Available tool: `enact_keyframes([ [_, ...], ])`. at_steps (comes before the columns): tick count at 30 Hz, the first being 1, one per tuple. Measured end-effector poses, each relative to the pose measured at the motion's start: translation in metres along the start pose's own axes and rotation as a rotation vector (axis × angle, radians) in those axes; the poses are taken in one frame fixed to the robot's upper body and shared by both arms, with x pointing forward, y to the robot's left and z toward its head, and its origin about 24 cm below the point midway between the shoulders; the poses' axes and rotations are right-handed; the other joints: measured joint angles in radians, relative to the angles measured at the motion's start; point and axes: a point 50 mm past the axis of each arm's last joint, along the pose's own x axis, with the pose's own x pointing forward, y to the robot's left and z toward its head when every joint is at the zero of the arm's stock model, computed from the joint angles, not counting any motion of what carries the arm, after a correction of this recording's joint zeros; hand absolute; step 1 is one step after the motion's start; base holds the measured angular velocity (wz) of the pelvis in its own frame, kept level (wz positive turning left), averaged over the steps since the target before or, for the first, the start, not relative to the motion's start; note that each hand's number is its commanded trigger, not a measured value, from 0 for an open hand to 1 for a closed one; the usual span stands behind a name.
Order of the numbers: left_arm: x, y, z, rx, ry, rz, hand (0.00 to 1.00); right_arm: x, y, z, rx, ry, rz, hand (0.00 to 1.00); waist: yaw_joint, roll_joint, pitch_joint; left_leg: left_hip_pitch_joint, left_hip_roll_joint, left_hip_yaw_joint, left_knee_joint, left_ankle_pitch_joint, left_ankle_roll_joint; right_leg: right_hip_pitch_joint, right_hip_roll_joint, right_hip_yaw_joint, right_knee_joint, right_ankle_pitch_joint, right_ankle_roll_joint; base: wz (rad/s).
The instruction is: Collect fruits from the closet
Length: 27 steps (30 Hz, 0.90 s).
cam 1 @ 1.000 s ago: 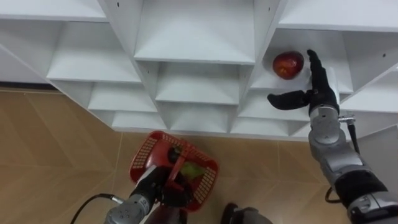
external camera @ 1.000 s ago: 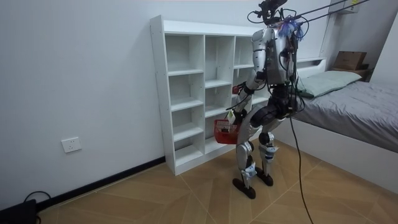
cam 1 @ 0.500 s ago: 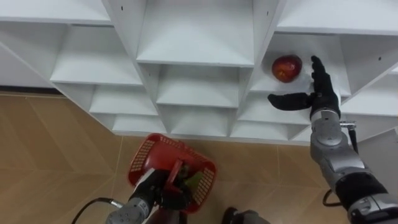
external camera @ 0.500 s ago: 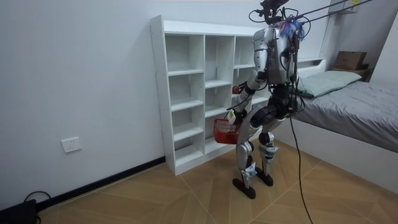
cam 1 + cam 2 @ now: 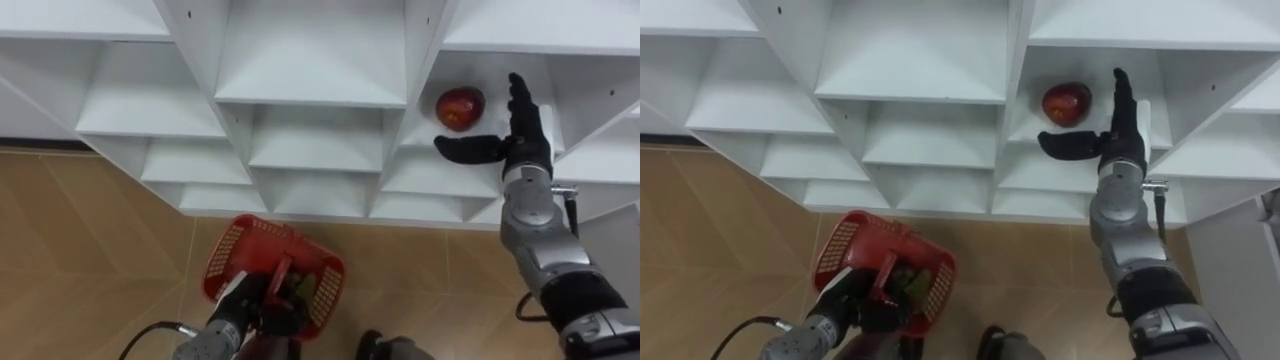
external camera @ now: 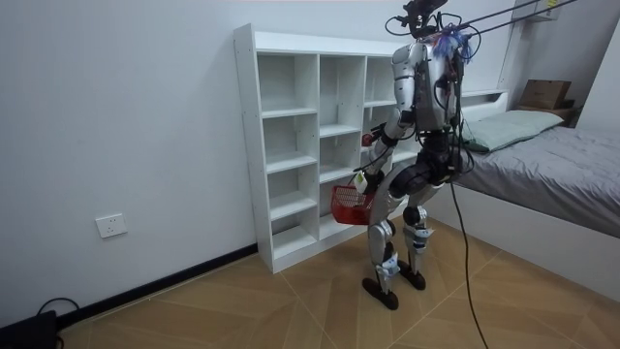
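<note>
Red apple (image 5: 461,107) on a right-side closet shelf (image 5: 420,131): right hand (image 5: 522,138) spread just beside it, should cup it squarely; left hand (image 5: 256,306) apparently clasps the basket (image 5: 226,262) handle.

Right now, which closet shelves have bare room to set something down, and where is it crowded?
The middle column's shelves and the left column's shelves are bare. Crowded: the right column's compartment, where the apple sits with the right hand open beside it. The red basket, held by the left hand, already holds something green.
</note>
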Motion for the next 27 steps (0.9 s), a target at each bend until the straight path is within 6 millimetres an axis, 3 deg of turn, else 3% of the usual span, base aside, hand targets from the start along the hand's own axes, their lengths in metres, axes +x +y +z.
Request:
enact_keyframes([
  [8, 0.001, -0.005, 0.001, -0.001, -0.003, -0.014, 1.00, 0.001, 0.001, 0.013, 0.002, -0.058, -0.008, 0.00, -0.002, -0.001, 0.0014, 0.002, 0.001, 0.003, -0.004, 0.000, 0.000, 0.002, 0.001, 0.003, -0.005, 0.000, 0.001, 0.00],
  [16, 0.001, -0.005, 0.001, -0.002, -0.004, -0.019, 1.00, 0.002, -0.001, 0.014, 0.009, -0.060, -0.018, 0.00, -0.001, -0.001, 0.0034, 0.002, 0.003, 0.004, -0.009, 0.000, 0.000, 0.001, 0.004, 0.003, -0.010, 0.000, 0.001, 0.00],
  [27, 0.001, -0.006, 0.002, -0.002, -0.007, -0.019, 1.00, 0.003, -0.001, 0.019, -0.111, -0.118, -0.021, 0.00, 0.007, 0.000, 0.0077, 0.003, 0.006, 0.007, -0.029, -0.001, -0.003, -0.001, 0.010, 0.004, -0.029, 0.001, 0.001, 0.00],
])
